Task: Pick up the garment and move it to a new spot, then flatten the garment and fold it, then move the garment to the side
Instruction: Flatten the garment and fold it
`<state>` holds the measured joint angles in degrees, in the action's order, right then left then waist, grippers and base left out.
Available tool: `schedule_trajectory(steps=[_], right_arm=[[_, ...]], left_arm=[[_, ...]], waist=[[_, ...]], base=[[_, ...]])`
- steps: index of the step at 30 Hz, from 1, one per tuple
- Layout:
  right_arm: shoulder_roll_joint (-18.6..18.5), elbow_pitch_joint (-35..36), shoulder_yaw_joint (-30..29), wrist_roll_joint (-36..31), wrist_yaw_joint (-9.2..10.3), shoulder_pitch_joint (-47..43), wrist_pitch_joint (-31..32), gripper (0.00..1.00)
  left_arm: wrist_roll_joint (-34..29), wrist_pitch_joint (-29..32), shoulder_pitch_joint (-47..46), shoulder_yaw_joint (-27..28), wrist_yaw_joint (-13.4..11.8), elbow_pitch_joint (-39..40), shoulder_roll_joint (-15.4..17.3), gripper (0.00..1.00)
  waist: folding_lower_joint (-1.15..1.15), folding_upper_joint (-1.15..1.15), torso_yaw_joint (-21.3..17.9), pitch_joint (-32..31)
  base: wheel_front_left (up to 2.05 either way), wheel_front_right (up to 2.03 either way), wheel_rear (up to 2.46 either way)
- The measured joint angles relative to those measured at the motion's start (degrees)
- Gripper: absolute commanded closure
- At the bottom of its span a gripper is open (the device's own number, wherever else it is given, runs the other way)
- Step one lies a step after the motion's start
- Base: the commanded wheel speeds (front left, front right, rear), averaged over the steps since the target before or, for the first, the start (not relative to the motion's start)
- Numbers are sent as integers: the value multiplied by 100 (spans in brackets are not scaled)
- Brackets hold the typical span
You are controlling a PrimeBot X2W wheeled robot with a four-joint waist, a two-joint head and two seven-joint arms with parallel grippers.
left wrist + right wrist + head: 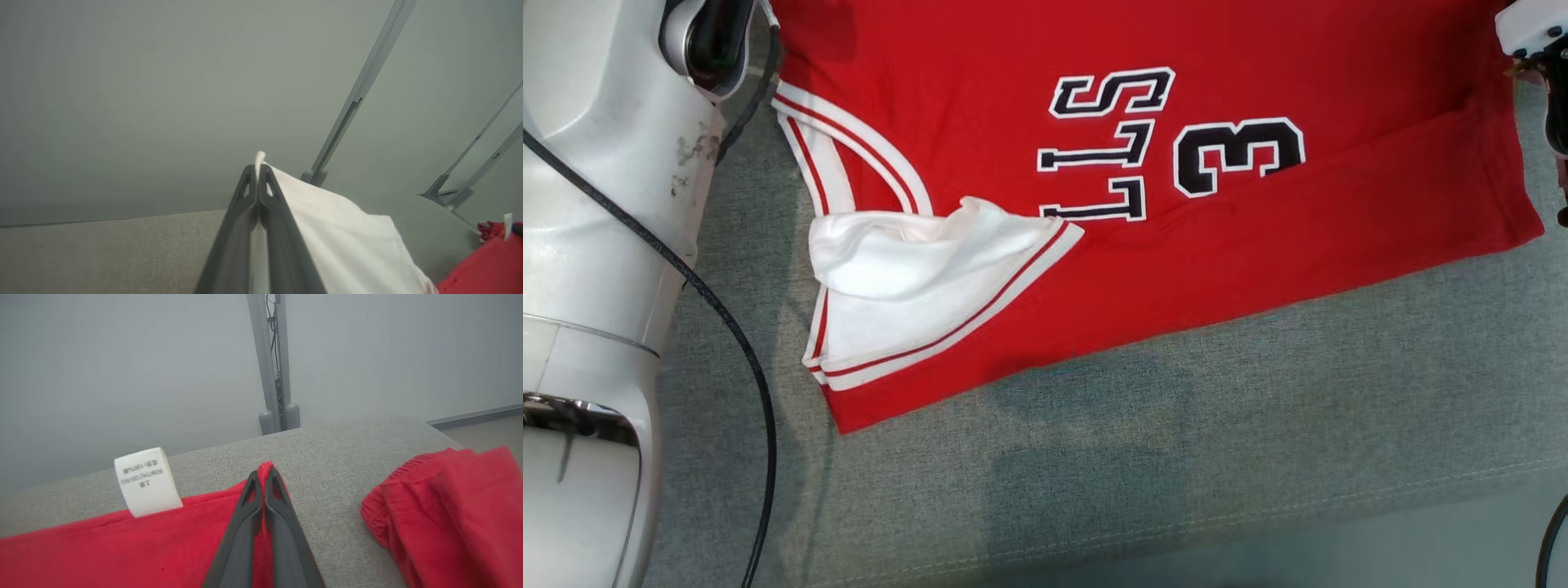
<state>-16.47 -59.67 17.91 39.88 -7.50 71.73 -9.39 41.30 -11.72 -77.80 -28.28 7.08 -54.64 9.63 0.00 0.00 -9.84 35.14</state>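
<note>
The garment (1258, 237), a red jersey with black-and-white lettering and white trim (915, 278), lies spread on a grey upholstered surface (1176, 457). In the left wrist view my left gripper (258, 171) is shut on a white part of the garment (347, 241), with a sliver of cloth poking out past the tips. In the right wrist view my right gripper (264, 473) is shut on a red edge of the garment (122, 547), next to its white care label (147, 482). Part of the right hand (1539, 41) shows at the top right corner of the head view.
My pale left forearm (596, 245) fills the left edge of the head view, with a black cable (735, 343) draped beside it. A bunched red cloth (449, 506) lies to the right of the right gripper. Grey metal posts (273, 375) stand behind the surface.
</note>
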Motion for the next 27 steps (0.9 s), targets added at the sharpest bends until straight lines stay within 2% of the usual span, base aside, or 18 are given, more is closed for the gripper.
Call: schedule_trajectory(steps=[6, 13, 18, 20, 27], right_arm=[[11, -98, 319, 210, 0, 35, -126, 100], [-175, 96, 686, 598, 0, -464, -247, 100], [-572, 374, 895, 883, 0, -939, -313, 100], [-780, 554, 962, 1072, 0, -1211, -366, 100], [-1132, 1171, 1158, 1308, 0, -1828, -478, 100]], left_arm=[[366, -186, 192, -400, 0, 544, 131, 100], [889, -253, 1377, -571, 0, 1479, 534, 100], [822, -280, 2141, -333, -5, 2379, 600, 100], [725, -302, 2644, -92, -19, 3028, 599, 100], [653, -301, 4006, 89, -257, 4246, 599, 100]], waist=[[0, 0, 17, -74], [0, 0, 77, -314], [0, 0, 224, -544], [0, 0, 333, -677], [0, 0, 571, -940]], base=[[0, 0, 0], [0, 0, 0], [0, 0, 0], [0, 0, 0], [0, 0, 0]])
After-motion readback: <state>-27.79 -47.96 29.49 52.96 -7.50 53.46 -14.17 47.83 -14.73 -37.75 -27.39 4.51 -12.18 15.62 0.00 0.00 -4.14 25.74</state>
